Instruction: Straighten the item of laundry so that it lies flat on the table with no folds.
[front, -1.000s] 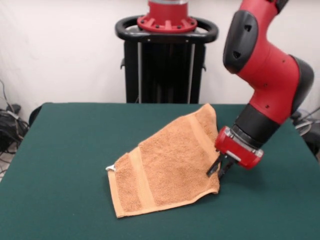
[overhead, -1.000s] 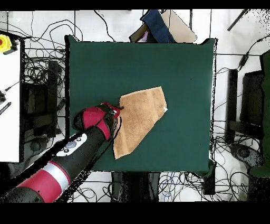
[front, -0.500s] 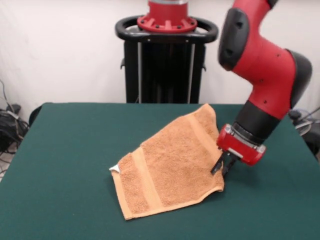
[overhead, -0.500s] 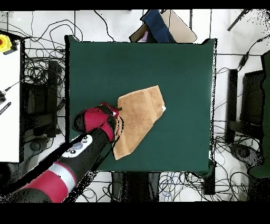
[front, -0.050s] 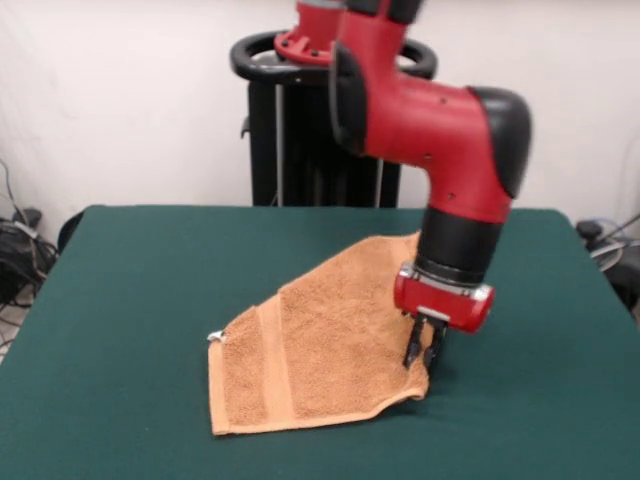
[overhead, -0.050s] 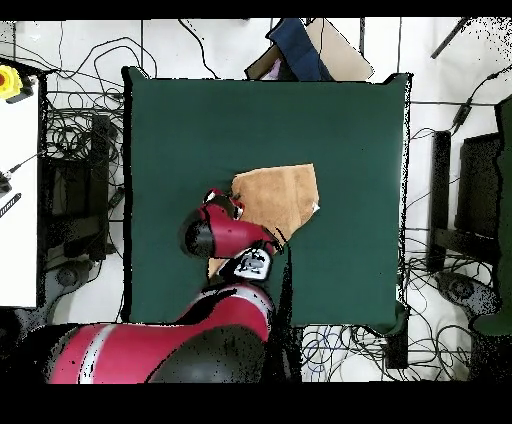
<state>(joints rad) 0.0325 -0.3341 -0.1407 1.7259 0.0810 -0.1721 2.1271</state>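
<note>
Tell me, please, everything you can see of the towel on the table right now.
The towel is orange-tan terry with a woven band near one edge and a small white label at its hem. It lies folded over on itself in an irregular shape, not spread square, on the green table. The gripper stands at its right edge, apparently pinching the cloth. In the overhead view the arm covers part of it.

An orange-tan terry towel (front, -0.050s: 320, 345) lies on a dark green table (front, -0.050s: 130, 300), spread in an uneven shape that narrows toward the far corner. A woven band crosses it near one hem, where a small white label (front, -0.050s: 216, 337) sticks out. The gripper (front, -0.050s: 422, 345) stands at the opposite edge, jaws touching the cloth, with the towel's bulk beside them
</note>
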